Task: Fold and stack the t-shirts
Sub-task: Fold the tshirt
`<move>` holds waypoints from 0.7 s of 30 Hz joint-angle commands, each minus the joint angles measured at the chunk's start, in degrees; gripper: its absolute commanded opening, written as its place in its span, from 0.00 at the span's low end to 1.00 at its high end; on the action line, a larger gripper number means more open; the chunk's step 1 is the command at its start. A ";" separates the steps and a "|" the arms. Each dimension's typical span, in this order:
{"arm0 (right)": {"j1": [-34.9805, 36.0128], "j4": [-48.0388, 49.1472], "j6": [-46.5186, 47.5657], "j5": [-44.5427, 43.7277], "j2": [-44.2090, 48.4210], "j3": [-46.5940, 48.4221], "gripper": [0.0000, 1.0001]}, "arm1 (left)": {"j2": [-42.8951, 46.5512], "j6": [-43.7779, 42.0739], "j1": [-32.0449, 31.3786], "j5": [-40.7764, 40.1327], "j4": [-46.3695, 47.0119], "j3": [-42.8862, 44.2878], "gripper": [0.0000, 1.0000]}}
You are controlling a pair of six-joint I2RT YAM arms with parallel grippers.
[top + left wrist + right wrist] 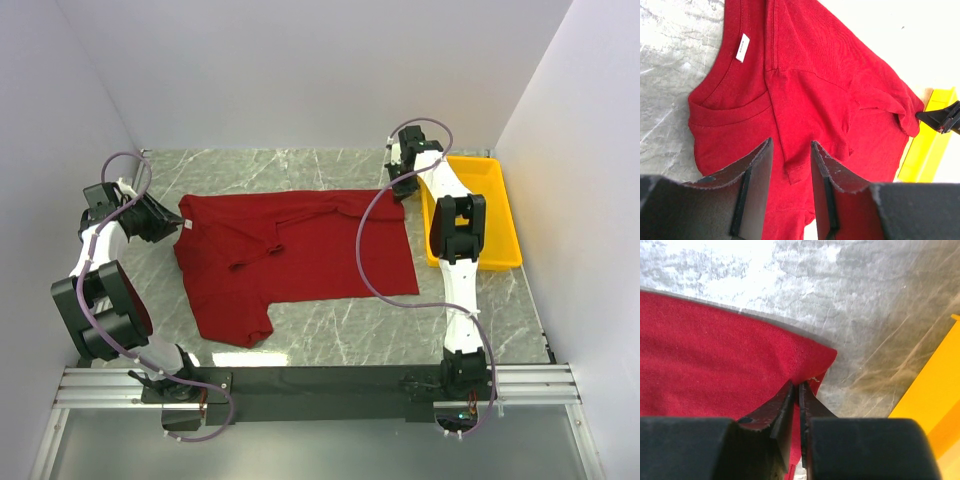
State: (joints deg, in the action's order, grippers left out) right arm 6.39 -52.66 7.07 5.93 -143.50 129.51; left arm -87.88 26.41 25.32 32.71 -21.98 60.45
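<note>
The maroon short-sleeved cloth t-shirt (300,250) lies flat on the grey marbled table (300,165). The yellow rectangular plastic tray (500,220) sits to its right. The left tool (170,222) is at its left edge, and the right tool (403,190) is at its far right corner, beside the tray.

One plain maroon short-sleeved cloth t-shirt (300,250), no print. It lies flat on the grey marbled tabletop (330,165), roughly centred. Collar points left, hem right, as seen from above. A small white neck tag (742,48) shows inside the collar. The far sleeve (810,115) is folded inward over the chest, leaving the far edge nearly straight. The near sleeve (232,322) is still spread out toward the near left. A short ridge of wrinkles (255,255) crosses the middle. The far right hem corner (815,362) is pinched between the fingers of the right gripper (796,386).
</note>
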 commanded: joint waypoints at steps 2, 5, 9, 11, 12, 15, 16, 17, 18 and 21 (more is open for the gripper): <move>-0.94 5.27 1.27 -1.36 2.43 -2.59 0.10 | 2.27 0.13 0.26 0.08 -0.43 2.22 0.41; -1.12 7.92 2.07 -2.77 3.75 -2.69 0.06 | 2.10 0.39 0.34 0.07 -0.43 2.48 0.41; -1.47 9.59 2.51 -3.73 3.67 -1.46 0.04 | 1.83 0.48 0.34 0.07 -0.52 3.10 0.41; -1.47 10.47 2.86 -4.26 3.49 -1.19 0.03 | 1.66 0.48 0.34 0.08 -0.61 3.27 0.41; -1.47 10.91 2.86 -4.35 3.40 -1.19 0.03 | 1.57 0.48 0.34 0.07 -0.52 3.28 0.41; -1.47 12.32 2.77 -4.09 3.23 -1.19 0.02 | 1.30 0.48 0.34 0.07 -0.43 3.10 0.41; -1.47 12.84 2.60 -3.91 3.32 -1.45 0.02 | 1.13 0.48 0.34 0.34 -0.26 3.01 0.41; -1.47 13.81 2.68 -3.48 3.40 -1.63 0.01 | 1.13 0.48 0.34 0.42 -0.26 2.92 0.41; -1.38 14.25 2.69 -3.30 3.58 -1.72 0.01 | 0.95 0.31 0.34 0.51 -0.26 2.84 0.41; -1.38 15.22 2.86 -2.68 3.32 -1.37 0.01 | 0.34 -0.05 0.34 0.95 -0.43 2.75 0.41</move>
State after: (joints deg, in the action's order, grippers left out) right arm 5.67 -41.34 8.93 3.86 -142.74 127.79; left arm -87.81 26.65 25.32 32.73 -22.35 61.41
